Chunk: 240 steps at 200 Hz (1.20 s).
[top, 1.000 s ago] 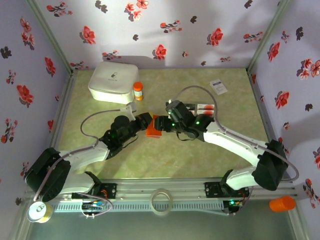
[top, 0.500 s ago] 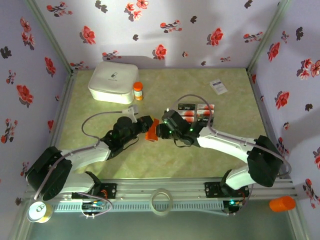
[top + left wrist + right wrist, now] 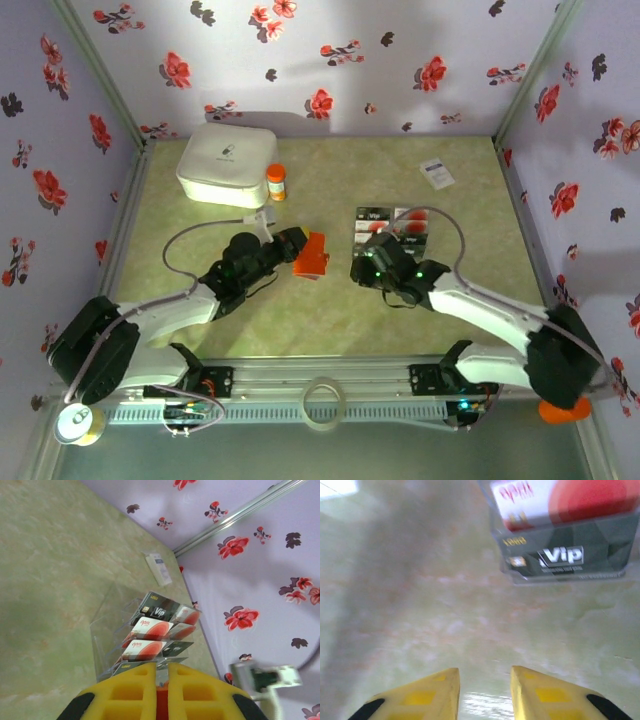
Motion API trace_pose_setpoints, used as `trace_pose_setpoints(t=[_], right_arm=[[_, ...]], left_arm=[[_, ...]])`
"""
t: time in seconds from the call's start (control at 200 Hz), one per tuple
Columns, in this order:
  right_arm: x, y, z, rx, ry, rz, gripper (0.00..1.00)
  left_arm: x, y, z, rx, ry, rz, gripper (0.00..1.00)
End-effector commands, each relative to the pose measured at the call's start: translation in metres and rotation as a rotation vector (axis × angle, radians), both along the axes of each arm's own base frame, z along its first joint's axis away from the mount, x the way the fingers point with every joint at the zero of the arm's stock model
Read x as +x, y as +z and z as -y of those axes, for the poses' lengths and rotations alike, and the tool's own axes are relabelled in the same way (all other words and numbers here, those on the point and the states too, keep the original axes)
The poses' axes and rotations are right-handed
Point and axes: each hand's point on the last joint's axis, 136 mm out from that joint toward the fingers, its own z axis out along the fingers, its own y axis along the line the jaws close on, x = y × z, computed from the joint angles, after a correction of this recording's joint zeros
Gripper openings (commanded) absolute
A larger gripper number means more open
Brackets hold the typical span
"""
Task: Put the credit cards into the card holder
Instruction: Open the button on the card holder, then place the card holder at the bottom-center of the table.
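Since the earlier frames the right gripper [image 3: 362, 268] has drawn back from the card holder [image 3: 313, 257] towards the right edge of the worktop [image 3: 330, 320], so the two are now apart. It sits just on the near side of the clear rack [image 3: 392, 226]. In the right wrist view its yellow fingers [image 3: 427, 695] stand apart with only bare worktop between them. The left gripper [image 3: 297, 250] is at the middle of the worktop, its fingers clamped on the orange card holder, which juts out towards the right. In the left wrist view a strip of orange [image 3: 161, 702] shows pinched between the yellow fingers [image 3: 125, 695]. Whether the holder touches the worktop cannot be told. The credit cards [image 3: 395, 222] stand in tiers in the clear rack, right of centre: several are dark with "Vip" in white [image 3: 560, 557], and the others are white with red discs [image 3: 150, 627]. A white box [image 3: 228, 163] occupies the far left corner, with an orange-capped bottle [image 3: 275, 182] just beside it. A white printed card [image 3: 437, 173] lies near the far right corner.
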Motion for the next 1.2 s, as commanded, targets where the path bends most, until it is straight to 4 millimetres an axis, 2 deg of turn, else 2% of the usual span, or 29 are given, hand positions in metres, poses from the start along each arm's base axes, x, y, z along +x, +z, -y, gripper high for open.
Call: trace_pose_setpoints(t=[0.0,0.05,0.09,0.23,0.45,0.8,1.195], right_arm=[[-0.003,0.042,-0.012,0.144,0.024,0.057,0.45],[-0.004,0.062,-0.022,0.223,0.056,0.089,0.57],[-0.004,0.077,-0.029,0.281,0.083,0.107,0.63],[-0.002,0.097,-0.040,0.396,0.104,0.130,0.64],[0.004,0.096,-0.054,0.638,0.133,0.111,0.54],[0.007,0.099,-0.055,0.758,0.118,0.113,0.47],[0.012,0.098,-0.055,0.787,0.112,0.105,0.43]], left_arm=[[0.008,0.037,-0.002,-0.099,0.027,0.064,0.00],[0.010,0.040,-0.003,-0.141,0.033,0.057,0.00],[0.011,0.044,-0.003,-0.184,0.039,0.052,0.00],[0.018,0.060,-0.006,-0.336,0.068,0.050,0.00],[0.026,0.081,-0.007,-0.444,0.088,0.061,0.00],[0.031,0.077,-0.003,-0.498,0.084,0.035,0.00],[0.032,0.071,0.003,-0.498,0.072,0.017,0.00]])
